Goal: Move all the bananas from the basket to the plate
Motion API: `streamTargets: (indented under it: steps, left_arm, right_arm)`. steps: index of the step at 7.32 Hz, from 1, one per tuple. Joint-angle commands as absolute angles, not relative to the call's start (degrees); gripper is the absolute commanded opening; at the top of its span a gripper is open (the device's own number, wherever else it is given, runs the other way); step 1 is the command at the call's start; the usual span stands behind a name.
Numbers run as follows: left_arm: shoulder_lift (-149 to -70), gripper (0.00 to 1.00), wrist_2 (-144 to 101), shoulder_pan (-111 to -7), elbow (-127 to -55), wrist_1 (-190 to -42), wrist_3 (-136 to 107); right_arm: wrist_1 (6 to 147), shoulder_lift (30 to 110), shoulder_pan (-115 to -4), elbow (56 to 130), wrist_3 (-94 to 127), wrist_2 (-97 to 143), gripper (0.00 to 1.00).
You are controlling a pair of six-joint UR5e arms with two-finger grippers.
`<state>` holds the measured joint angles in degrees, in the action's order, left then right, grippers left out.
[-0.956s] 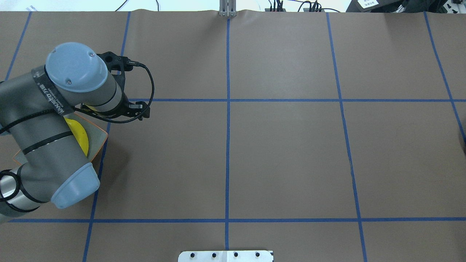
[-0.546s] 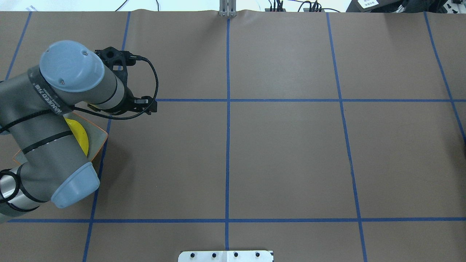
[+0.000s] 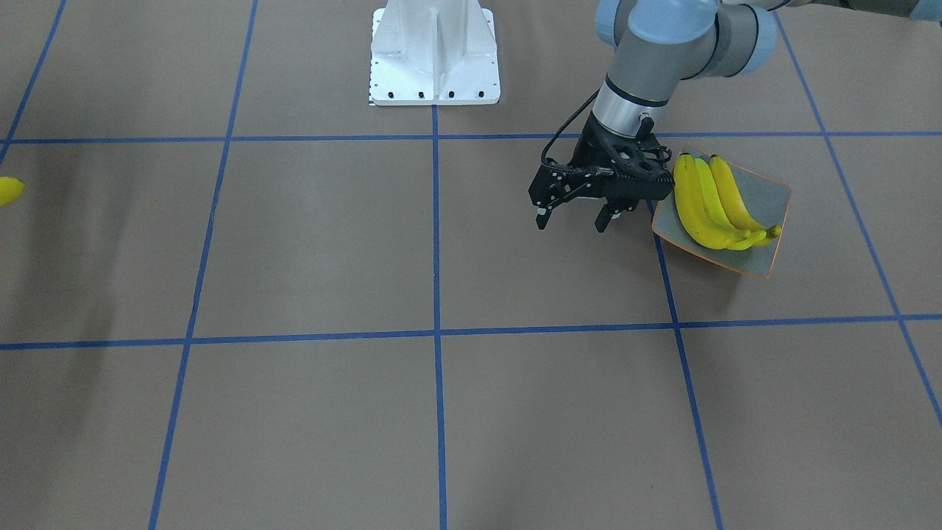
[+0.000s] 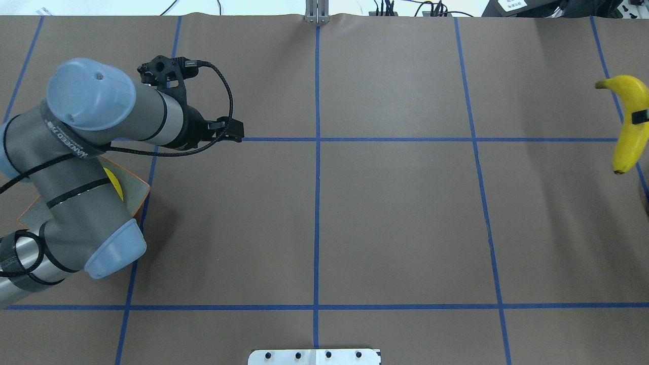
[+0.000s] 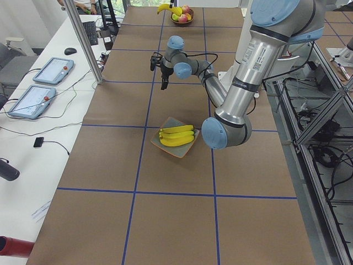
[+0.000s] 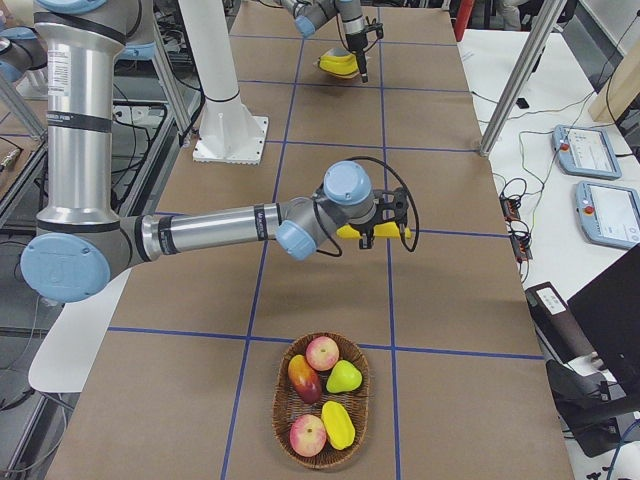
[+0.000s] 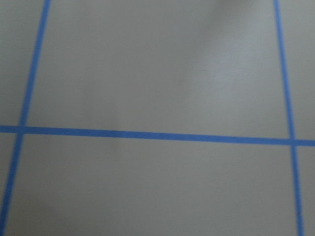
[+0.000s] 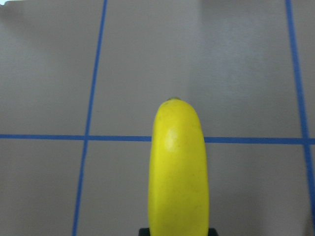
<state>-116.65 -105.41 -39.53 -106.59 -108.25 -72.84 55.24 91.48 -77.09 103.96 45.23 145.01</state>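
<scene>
Three bananas (image 3: 710, 202) lie side by side on the grey-blue plate (image 3: 773, 199) with its orange rim. My left gripper (image 3: 572, 219) hangs open and empty just beside the plate, toward the table's middle. In the overhead view the left arm covers most of the plate (image 4: 137, 197). My right gripper (image 6: 392, 232) is shut on another banana (image 4: 626, 126), held above the table at the overhead view's right edge. This banana (image 8: 178, 167) shows at the bottom middle of the right wrist view. The wicker basket (image 6: 283, 420) holds other fruit, with no banana that I can make out.
The white robot base (image 3: 434, 55) stands at the table's robot-side edge. Apples, a pear and other fruit (image 6: 322, 353) fill the basket. Blue tape lines cross the brown table. Metal posts (image 6: 510, 80) and tablets (image 6: 608, 215) stand on the operators' side.
My left gripper has moved away from the plate toward the table's middle. The banana in the right gripper has come into the overhead view at its right edge.
</scene>
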Motion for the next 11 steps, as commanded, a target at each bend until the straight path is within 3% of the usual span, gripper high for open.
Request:
streamTargets:
  steps: [1, 4, 11]
  left_arm:
    - [-117.0, 1.00, -105.5, -39.2, -103.4, -119.0, -76.4]
    - [-119.9, 1.00, -106.3, -38.9, -102.7, -119.5, -75.9]
    - [-122.4, 1.00, -107.8, -28.0, -101.8, -136.3, -73.7]
  right_arm:
    - [54.6, 81.1, -65.6, 104.1, 58.8, 141.5, 0.00]
    - [54.5, 72.2, -50.2, 104.2, 64.2, 130.2, 0.00]
    - [51.1, 67.1, -42.6, 104.6, 72.0, 130.1, 0.00]
